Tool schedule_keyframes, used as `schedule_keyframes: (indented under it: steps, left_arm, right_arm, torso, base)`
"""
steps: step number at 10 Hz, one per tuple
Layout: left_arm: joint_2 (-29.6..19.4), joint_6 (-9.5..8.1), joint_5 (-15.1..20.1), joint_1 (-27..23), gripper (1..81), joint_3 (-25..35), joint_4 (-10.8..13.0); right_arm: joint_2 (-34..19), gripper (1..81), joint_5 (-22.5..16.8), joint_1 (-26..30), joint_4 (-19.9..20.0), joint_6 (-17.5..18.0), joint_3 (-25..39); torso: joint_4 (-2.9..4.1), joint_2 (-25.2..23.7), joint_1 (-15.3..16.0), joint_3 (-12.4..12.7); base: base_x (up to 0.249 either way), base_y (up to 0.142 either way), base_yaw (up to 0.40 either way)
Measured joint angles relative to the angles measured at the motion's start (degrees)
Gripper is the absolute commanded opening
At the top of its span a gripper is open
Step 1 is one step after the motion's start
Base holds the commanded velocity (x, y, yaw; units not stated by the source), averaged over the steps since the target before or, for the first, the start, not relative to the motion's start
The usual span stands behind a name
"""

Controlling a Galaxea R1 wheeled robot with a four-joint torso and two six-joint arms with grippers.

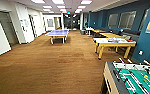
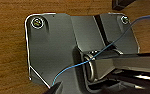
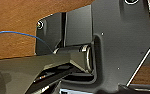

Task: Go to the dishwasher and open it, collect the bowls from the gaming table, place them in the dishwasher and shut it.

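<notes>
The gaming table [image 1: 112,41] — white top, yellowish edge — stands ahead to my right, well apart from me across brown carpet [image 1: 53,67]; whether bowls sit on it I can't make out. The table-football table [image 1: 131,78] is just beside my right — swing wide or I clip it. My jaws: cannot tell.

Table-football table [image 1: 131,77] stands near right; behind it the gaming table [image 1: 113,44] carries small items; further tables [image 1: 103,32] line the right wall beyond; table-tennis table [image 1: 58,33] sits far ahead, left
</notes>
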Motion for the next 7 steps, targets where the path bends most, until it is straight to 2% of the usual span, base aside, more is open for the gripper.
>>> schedule_keyframes:
  steps: [1,3,5,7]
  left_arm:
    - [0.1,0.0,0.3,0.5,81.1,0.0,0.0]
    - [0.1,0.0,-0.7,-1.8,81.1,0.0,0.0]
    - [0.3,0.0,0.3,0.7,81.1,0.0,0.0]
    - [0.1,0.0,0.5,0.2,81.1,0.0,0.0]
  right_arm:
    - [-0.1,81.1,-0.4,-0.5,0.0,0.0,-0.1]
    - [0.1,81.1,0.7,1.8,0.0,0.0,-0.1]
    - [-0.1,81.1,-0.3,-0.7,-0.1,-0.1,-0.2]
    - [0.5,81.1,-0.2,0.1,-0.2,-0.1,-0.2]
  torso:
    - [0.02,0.0,0.0,0.0]
    - [0.02,0.1,0.1,0.0]
    - [0.02,0.0,-0.1,0.0]
    - [0.02,0.0,-0.1,0.0]
  base:
    - [0.189,0.0,0.0]
    - [0.189,0.0,0.0]
    - [0.189,0.0,0.0]
    - [0.189,0.0,0.0]
